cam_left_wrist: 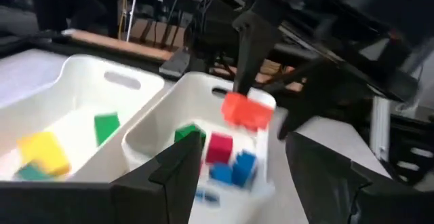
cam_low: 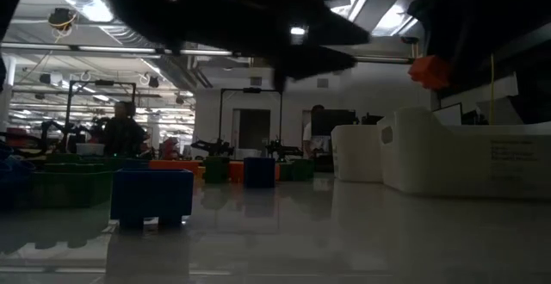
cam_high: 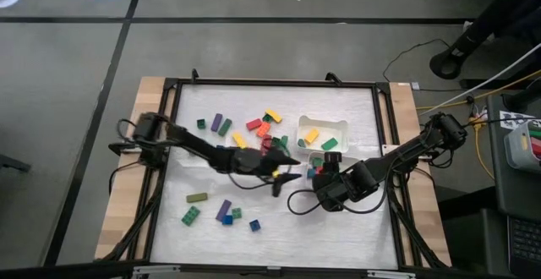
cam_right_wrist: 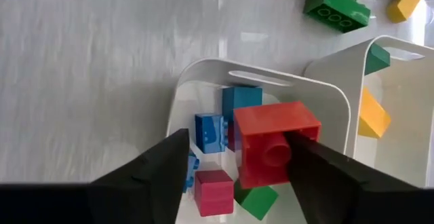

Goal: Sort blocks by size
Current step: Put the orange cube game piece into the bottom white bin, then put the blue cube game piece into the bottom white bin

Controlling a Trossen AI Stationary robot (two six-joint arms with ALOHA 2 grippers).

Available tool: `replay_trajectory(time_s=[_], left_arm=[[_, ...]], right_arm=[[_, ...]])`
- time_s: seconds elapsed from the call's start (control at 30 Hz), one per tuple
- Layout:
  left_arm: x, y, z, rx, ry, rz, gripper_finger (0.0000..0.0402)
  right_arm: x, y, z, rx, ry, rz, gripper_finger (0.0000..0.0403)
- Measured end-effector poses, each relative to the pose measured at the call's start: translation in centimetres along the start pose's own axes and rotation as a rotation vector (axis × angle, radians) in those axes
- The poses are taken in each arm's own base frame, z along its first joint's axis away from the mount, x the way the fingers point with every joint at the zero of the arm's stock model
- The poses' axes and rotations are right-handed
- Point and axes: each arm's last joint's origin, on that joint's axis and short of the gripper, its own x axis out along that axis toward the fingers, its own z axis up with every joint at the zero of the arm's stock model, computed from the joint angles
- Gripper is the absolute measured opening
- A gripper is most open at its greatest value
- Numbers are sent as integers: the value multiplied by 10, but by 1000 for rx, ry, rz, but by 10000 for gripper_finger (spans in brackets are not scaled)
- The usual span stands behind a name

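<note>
My right gripper [cam_right_wrist: 239,146] is open above a white tray [cam_right_wrist: 203,75] that holds small blue, red and green blocks. A red-orange cube [cam_right_wrist: 271,139] is in the air between its fingers; it also shows in the left wrist view [cam_left_wrist: 247,110] and the low view [cam_low: 428,71]. My left gripper [cam_left_wrist: 252,176] is open and empty, just left of that tray in the high view [cam_high: 283,176]. A second white tray [cam_high: 338,125] behind it holds yellow and green longer blocks. Loose blocks [cam_high: 221,125] lie on the mat. My right gripper points down over the small-block tray. The red-orange cube's side [cam_right_wrist: 308,132] lies by one finger [cam_right_wrist: 325,163], and a clear gap shows between the cube and the other finger. I cannot tell whether the cube touches the finger. It hangs clear of the tray.
Loose blocks lie in a far group [cam_high: 263,127] and a near-left group [cam_high: 224,210]. A blue block [cam_low: 151,196] stands close in the low view. The black frame [cam_high: 173,144] rims the white mat. Both arms meet near the trays at the mat's middle right.
</note>
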Motion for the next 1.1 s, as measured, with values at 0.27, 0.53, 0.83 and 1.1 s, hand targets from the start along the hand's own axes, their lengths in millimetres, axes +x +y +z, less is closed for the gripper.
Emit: replay_trajectory(time_s=[0.27, 0.53, 0.83, 1.1], left_arm=[[54, 9, 0, 30, -36, 34, 203], [68, 17, -13, 33, 34, 61, 203], [67, 20, -24, 52, 145, 93, 203], [58, 14, -12, 76, 227, 71, 203]], right_arm=[[0, 0, 0, 1, -1, -1, 254], [0, 0, -1, 1, 10, 7, 255], [0, 1, 0, 1, 7, 31, 255], [0, 1, 0, 0, 13, 30, 255]])
